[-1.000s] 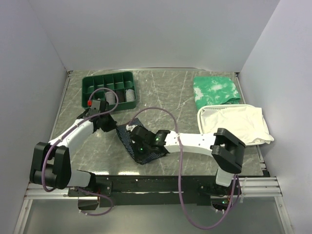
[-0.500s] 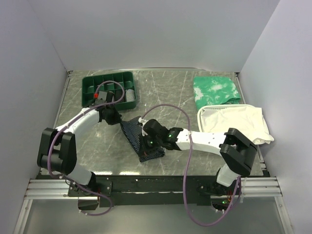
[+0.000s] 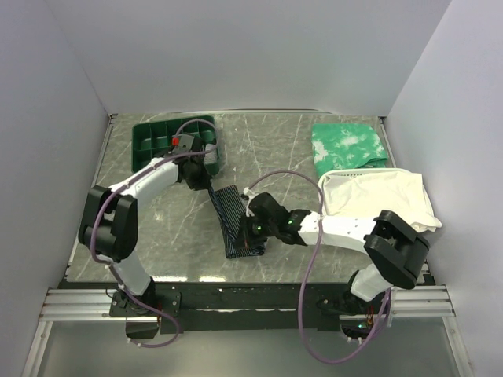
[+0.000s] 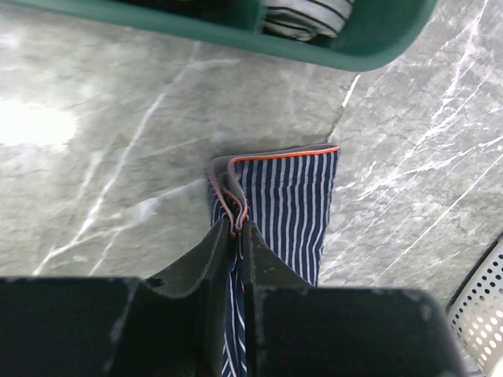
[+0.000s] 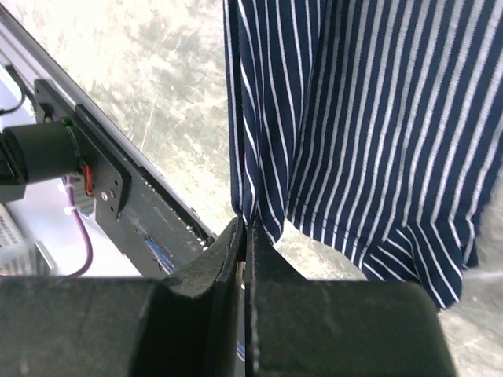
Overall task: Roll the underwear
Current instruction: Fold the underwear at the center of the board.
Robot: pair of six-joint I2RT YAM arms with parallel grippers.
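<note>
Underwear [image 3: 233,224], navy with thin pale stripes, is drawn out as a long narrow strip between the two grippers, lying low over the marble table [image 3: 283,149]; no roll has been started. At the strip's far end the left gripper [image 4: 238,229] is clamped on the orange-piped hem, its jaws pressed together on a bunched fold of cloth, and the striped fabric [image 4: 287,196] spreads just to the right of its tips. Beyond those tips, close by, stands the green tray [image 4: 314,51]. At the near end the right gripper [image 5: 245,228] is likewise pinched tight on one edge of the underwear, with the rest of the fabric [image 5: 369,118] fanning out ahead of it and to its right. Well off to the right gripper's right sit the white cloth [image 3: 377,200] and, beyond that, the mottled green cloth [image 3: 347,145], both apart from the work. The step in hand looks like folding the garment's held long edge over to the right, across the rest of it. Next, I judge, that edge must be lowered smooth onto the rest and one end freed, so that end can be turned over itself toward the other.
</note>
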